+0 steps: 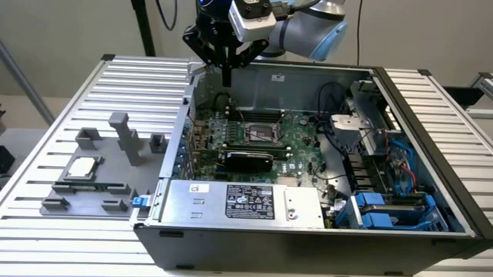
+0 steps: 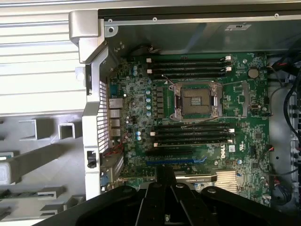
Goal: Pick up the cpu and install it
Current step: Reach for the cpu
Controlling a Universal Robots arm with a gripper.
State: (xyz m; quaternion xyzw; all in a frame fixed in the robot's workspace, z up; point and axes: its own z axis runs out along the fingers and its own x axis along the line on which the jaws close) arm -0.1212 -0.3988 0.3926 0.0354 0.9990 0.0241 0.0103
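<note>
The cpu (image 1: 82, 167), a small square chip with a silver top, lies on the grey holder plate (image 1: 73, 199) on the exterior view's left, outside the computer case. My gripper (image 1: 226, 79) hangs high over the case's back wall, far from the cpu, shut with nothing between its fingers. In the wrist view the gripper (image 2: 165, 178) points down at the green motherboard (image 2: 244, 141). The open cpu socket (image 2: 196, 100) (image 1: 258, 134) sits in the middle of the board, bare, with its metal frame raised.
A silver box with a black label (image 1: 242, 202) fills the case's front. Blue drive brackets (image 1: 385, 210) and cables (image 1: 400, 167) crowd the exterior view's right side. A long green memory stick (image 1: 89, 187) and grey upright posts (image 1: 123, 135) stand on the holder plate.
</note>
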